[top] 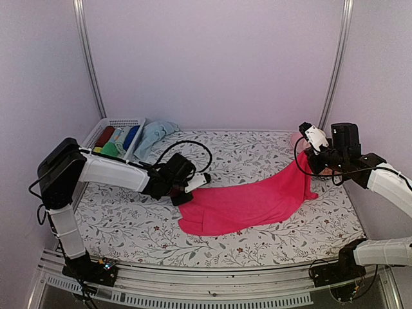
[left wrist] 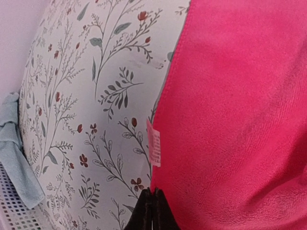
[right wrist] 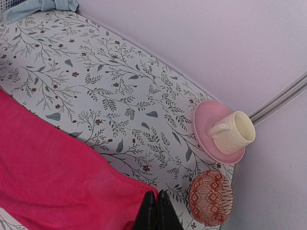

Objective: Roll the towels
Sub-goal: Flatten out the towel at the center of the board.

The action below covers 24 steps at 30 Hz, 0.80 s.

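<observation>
The bright pink towel [top: 244, 203] lies stretched across the flowered table, low at its left end and lifted at its right end. At the towel's left edge, close to the small label [left wrist: 153, 143], my left gripper [top: 182, 198] [left wrist: 152, 191] is shut on the hem. My right gripper [top: 307, 162] [right wrist: 157, 194] is shut on the towel's far right corner [right wrist: 120, 191] and holds it above the table. The pale blue towel [top: 154, 136] [left wrist: 14, 153] [right wrist: 38, 5] lies crumpled at the back left, beside the basket.
A white basket [top: 109, 125] [left wrist: 12, 211] with several coloured rolls stands at the back left. A cream cup [right wrist: 235, 132] sits on a pink saucer [right wrist: 206, 120] [top: 296, 138] at the back right. A red patterned bowl [right wrist: 211, 197] stands close to my right fingers.
</observation>
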{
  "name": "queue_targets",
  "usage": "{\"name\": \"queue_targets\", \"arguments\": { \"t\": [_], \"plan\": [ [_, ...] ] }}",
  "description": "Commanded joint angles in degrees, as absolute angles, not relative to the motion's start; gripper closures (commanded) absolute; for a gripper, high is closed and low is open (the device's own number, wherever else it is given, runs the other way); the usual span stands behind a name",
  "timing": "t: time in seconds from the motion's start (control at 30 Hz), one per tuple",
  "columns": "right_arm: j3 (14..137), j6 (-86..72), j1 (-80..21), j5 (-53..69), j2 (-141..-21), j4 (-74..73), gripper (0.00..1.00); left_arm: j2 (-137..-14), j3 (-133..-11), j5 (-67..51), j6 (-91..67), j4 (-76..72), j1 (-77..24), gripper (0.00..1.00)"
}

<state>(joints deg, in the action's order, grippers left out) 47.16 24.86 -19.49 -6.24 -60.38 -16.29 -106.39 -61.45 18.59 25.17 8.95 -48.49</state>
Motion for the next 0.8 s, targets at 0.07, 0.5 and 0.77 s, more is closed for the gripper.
{"name": "queue_targets", "arguments": {
  "t": [0.07, 0.5, 0.77],
  "plan": [
    [47.3, 24.7, -19.8, -5.8, -60.6, -16.4, 0.98, -101.8, -62.8, 12.5, 20.8, 10.3, -45.4, 0.67],
    [47.3, 24.7, -19.9, -5.9, -60.5, -16.3, 0.98, -102.6, -63.5, 7.0, 20.4, 12.1, -43.9, 0.53],
    [47.3, 24.7, -19.9, -5.9, -60.6, -16.4, 0.98, -105.6, -64.0, 8.7, 21.1, 13.4, -43.5, 0.50]
  ]
}}
